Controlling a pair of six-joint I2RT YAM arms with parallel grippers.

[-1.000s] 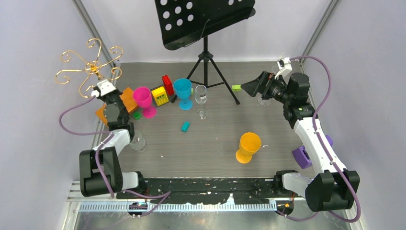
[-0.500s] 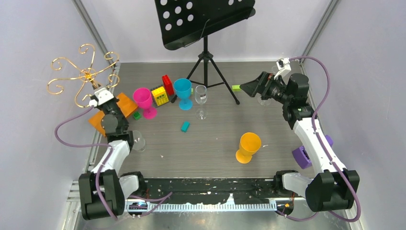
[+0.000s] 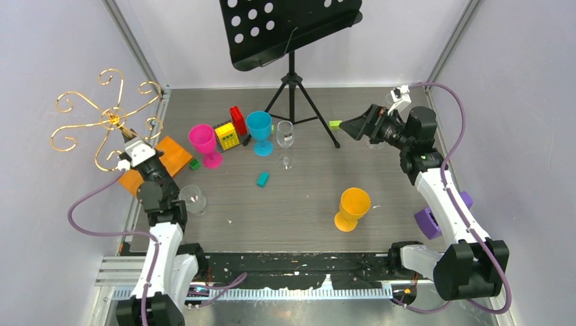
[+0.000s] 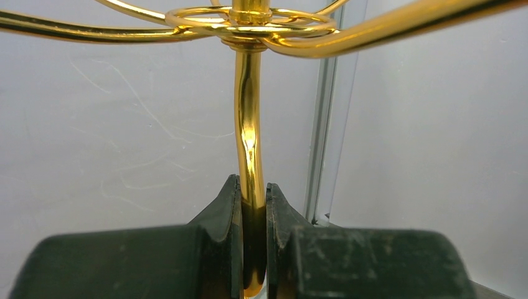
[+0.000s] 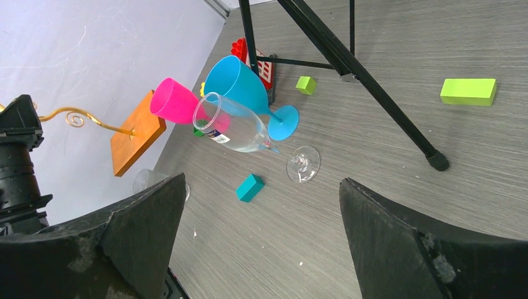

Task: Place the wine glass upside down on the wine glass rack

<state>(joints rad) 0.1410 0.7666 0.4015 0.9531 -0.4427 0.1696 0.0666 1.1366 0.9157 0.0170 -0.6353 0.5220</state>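
The left gripper (image 4: 252,188) is pinching the gold stem of the wine glass rack (image 3: 112,121), jaws pressed to the metal from both sides, just below the ring where the curled arms fan out. From overhead, the rack sits at the left edge of the frame. Its loops show against the pale wall in the upper left, and its orange base (image 3: 174,155) peeks out on either side of the arm. Whether that base lies flat on the table, I can't tell.

At the upper right, the right gripper (image 3: 354,126) hangs above the table, fingers spread wide, nothing between them, aimed toward the middle. Its camera looks at the wine glass (image 5: 233,124), which is clear with a small sticker on the bowl. In the overhead view it stands upright on its foot near the centre, just right of the blue goblet (image 3: 259,126) and below the music stand (image 3: 292,30).

The pink goblet (image 3: 202,138) stands further left, with a yellow brick (image 3: 227,135) and a red brick (image 3: 238,119) between the two goblets. A teal block (image 3: 262,178) lies just below the glass. A second clear glass (image 3: 194,199) stands beside the left arm, and an orange goblet (image 3: 354,204) is at the lower right of centre.
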